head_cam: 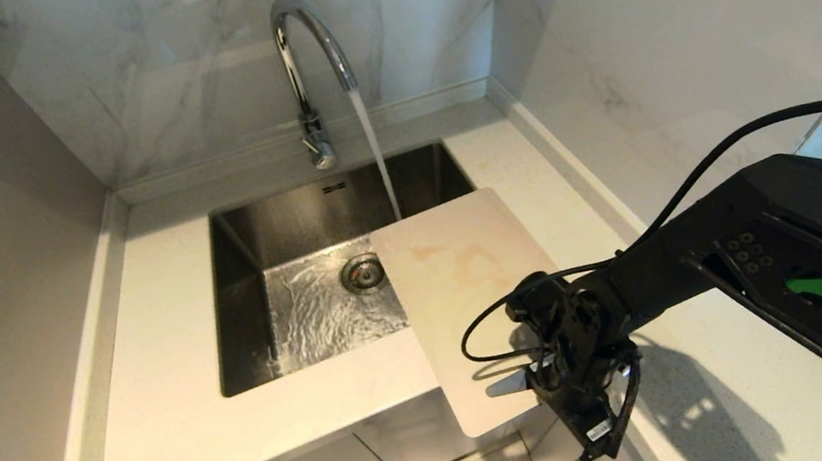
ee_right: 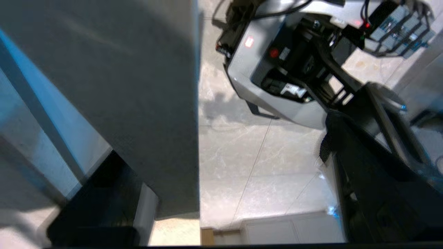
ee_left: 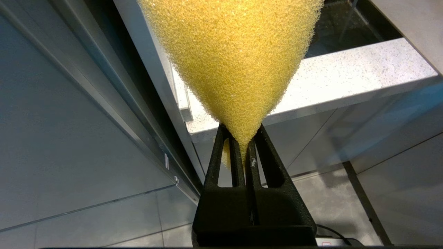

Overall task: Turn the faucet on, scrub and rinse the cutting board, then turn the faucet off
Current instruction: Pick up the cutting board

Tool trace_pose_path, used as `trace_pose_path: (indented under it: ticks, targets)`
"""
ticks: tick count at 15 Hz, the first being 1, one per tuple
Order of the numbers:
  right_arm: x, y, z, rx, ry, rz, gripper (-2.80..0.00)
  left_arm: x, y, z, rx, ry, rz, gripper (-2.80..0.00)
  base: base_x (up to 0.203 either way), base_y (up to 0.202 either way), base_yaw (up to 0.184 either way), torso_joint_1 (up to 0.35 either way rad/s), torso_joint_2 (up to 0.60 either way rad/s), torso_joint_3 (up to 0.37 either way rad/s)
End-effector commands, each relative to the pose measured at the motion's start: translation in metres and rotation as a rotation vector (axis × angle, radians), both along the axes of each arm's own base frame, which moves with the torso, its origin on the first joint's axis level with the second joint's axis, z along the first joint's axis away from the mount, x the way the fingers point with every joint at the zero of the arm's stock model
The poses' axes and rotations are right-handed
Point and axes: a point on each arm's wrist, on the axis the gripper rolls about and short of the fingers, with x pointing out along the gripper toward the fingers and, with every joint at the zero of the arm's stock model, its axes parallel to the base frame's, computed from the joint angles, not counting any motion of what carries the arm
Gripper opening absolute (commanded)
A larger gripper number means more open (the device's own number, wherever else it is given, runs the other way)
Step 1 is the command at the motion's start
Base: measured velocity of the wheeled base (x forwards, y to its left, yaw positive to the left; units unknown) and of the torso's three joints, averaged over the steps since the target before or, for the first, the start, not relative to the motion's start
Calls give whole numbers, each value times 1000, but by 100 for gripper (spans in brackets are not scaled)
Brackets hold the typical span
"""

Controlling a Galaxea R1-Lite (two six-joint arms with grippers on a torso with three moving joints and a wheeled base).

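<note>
While water pours from the tall chrome gooseneck faucet at twelve o'clock, the stained cream plastic cutting board bridges the steel sink's three o'clock rim, its near end overhanging the counter, probably for grasping. The right gripper straddles that end, fingers apart. The left gripper, parked above counter level, pinches a yellow sponge, ready for scrubbing.

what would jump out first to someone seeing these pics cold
The running faucet draws the eye first: its stream falls past the far edge of the cutting board into the steel sink. The board lies half over the sink's right rim, its near end overhanging the counter front, where the right gripper sits with jaws apart. In the left wrist view, the left gripper pinches a yellow sponge above counter level.
</note>
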Motion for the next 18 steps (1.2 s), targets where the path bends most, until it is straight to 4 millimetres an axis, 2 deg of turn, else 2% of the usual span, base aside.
trace_pose_path:
  ticks: [1,8,12,18]
  targets:
    - [0,0,0,-2,0,-6,-280,0,0,-1,0,-1,1,-280,0,0,0,0,0,0]
    - [1,0,4,2,-16,-2,-280,0,0,-1,0,-1,1,-280,0,0,0,0,0,0]
    - [-1,-1,17,11,-45,0,-280,0,0,-1,0,-1,1,-280,0,0,0,0,0,0]
    - [-21,-10,65,-36,-139,122,-280,0,0,-1,0,-1,1,-280,0,0,0,0,0,0]
